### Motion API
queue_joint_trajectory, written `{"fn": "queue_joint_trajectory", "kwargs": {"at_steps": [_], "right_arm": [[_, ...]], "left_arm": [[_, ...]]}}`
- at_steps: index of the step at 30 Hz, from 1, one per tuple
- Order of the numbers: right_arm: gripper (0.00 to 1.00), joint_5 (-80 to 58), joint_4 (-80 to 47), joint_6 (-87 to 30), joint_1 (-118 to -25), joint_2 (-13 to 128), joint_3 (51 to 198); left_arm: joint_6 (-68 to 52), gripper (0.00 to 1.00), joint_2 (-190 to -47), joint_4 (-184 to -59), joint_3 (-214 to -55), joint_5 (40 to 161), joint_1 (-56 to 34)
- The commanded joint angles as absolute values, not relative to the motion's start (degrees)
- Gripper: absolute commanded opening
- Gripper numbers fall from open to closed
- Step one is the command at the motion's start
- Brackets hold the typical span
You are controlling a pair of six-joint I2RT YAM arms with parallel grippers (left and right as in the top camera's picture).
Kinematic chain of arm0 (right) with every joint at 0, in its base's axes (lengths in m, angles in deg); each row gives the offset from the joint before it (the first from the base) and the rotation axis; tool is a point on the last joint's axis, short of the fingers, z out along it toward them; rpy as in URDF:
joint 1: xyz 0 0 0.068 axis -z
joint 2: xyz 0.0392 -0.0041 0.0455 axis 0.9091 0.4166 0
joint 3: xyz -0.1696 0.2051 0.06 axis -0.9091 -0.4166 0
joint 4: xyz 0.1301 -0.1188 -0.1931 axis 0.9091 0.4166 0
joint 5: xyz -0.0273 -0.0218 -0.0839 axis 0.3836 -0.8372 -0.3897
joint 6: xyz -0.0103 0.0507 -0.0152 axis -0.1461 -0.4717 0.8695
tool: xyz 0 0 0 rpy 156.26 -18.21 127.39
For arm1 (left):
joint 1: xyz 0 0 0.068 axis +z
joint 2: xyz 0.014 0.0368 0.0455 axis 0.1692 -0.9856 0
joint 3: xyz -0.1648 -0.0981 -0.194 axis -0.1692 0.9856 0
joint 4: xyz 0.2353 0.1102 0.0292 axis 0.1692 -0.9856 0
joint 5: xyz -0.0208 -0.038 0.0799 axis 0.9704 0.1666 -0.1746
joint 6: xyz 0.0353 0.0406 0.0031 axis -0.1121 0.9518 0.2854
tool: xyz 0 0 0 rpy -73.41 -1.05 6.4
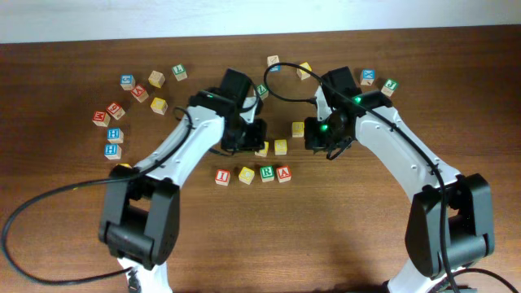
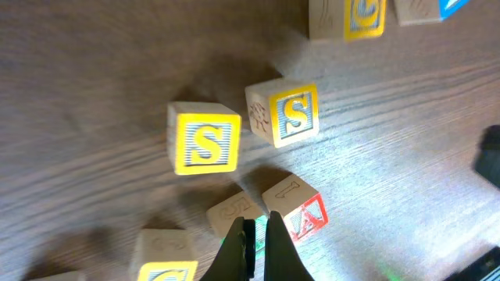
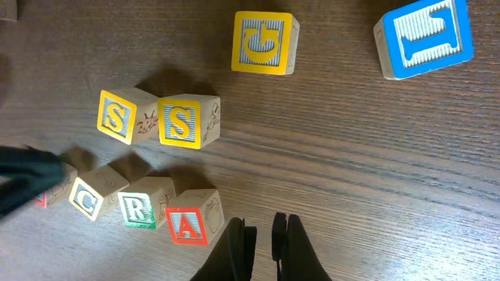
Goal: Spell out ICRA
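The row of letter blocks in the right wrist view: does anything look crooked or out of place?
Slightly. The C block is turned at an angle to the R block and the A block beside it, so the row is not straight. Nothing looks damaged or toppled.

My left arm (image 1: 175, 146) and right arm (image 1: 407, 150) wear smooth white shells over the long links, with blocky black housings at the joints and bases. Small green lights (image 1: 324, 127) glow by my right wrist. A thin black cable (image 1: 49, 199) curves out from my left base. My left gripper (image 2: 254, 230) and right gripper (image 3: 262, 230) each end in two slim matte-black fingers.
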State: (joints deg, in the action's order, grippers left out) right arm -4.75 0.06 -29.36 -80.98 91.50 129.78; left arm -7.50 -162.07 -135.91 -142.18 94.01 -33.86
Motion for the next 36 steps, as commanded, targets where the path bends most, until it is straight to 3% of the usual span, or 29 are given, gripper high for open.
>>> {"fn": "queue_joint_trajectory", "kwargs": {"at_steps": [1, 7, 11, 13, 17, 20, 31, 36], "right_arm": [[0.04, -5.6, 0.6, -29.6, -80.3, 92.2, 129.5], [0.04, -6.0, 1.2, -29.6, -80.3, 92.2, 129.5], [0.04, -6.0, 1.2, -29.6, -80.3, 92.2, 129.5], [0.04, -6.0, 1.8, -29.6, -80.3, 92.2, 129.5], [0.04, -6.4, 3.5, -29.6, -80.3, 92.2, 129.5], [0.04, -6.4, 3.5, -29.6, -80.3, 92.2, 129.5], [0.04, -6.4, 3.3, -29.6, -80.3, 92.2, 129.5], [0.04, -6.4, 3.3, -29.6, -80.3, 92.2, 129.5]], "left_arm": [[-12.5, 0.0, -166.0, -136.9, -142.6, 94.8, -34.7], [-12.8, 0.0, -169.5, -134.2, -142.6, 91.1, -34.7], [-12.8, 0.0, -170.6, -118.3, -142.6, 79.2, -34.3], [-12.8, 0.0, -170.5, -113.2, -143.1, 81.3, -33.4], [-11.2, 0.0, -170.5, -126.7, -149.6, 98.9, -33.1], [-10.0, 0.0, -170.6, -135.3, -151.0, 103.0, -33.4], [-15.2, 0.0, -174.3, -140.0, -151.0, 97.7, -39.6], [-14.4, 0.0, -174.5, -128.9, -151.0, 86.1, -39.6]]}}
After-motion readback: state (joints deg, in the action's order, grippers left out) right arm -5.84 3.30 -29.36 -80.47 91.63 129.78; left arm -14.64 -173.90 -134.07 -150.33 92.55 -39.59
